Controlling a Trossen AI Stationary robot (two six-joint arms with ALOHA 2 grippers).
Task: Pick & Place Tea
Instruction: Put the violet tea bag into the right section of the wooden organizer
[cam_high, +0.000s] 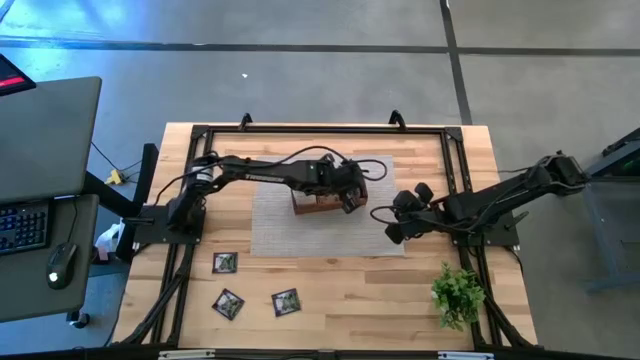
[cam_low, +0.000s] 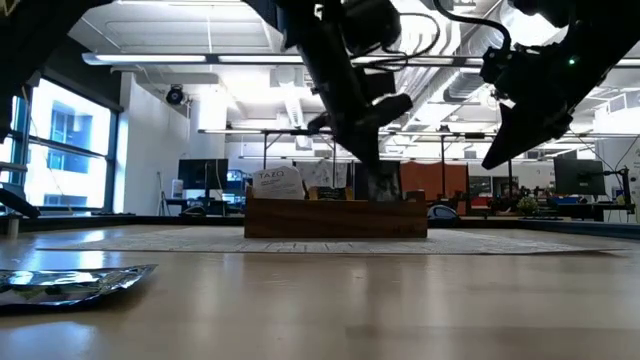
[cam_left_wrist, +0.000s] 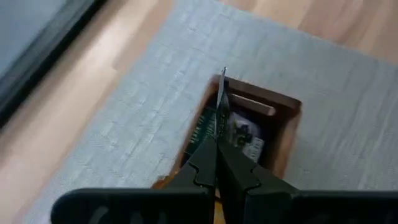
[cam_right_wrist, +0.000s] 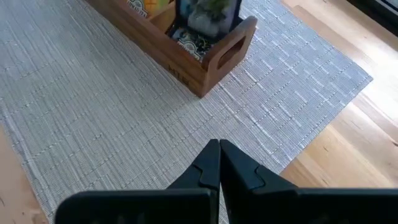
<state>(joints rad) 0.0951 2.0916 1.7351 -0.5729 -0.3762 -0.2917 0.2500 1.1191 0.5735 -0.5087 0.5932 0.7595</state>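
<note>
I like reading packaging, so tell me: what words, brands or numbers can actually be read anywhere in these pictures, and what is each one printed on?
"TAZO": on a white sachet standing in the wooden tray, low view.
Smaller print under it: too small to read.
White lettering on the left arm: blurred, unreadable.
Sachet pinched in the shut left tool: edge-on, unreadable.
Dark sachets on the table: print too small.
Labels inside the tray, right wrist view: unreadable.

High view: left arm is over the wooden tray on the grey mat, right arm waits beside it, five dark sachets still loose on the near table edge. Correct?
Not quite: the high view shows three loose dark sachets near the table edge, not five. The rest holds: the left gripper is over the wooden tray on the grey mat, and the right gripper waits beside it.
</note>
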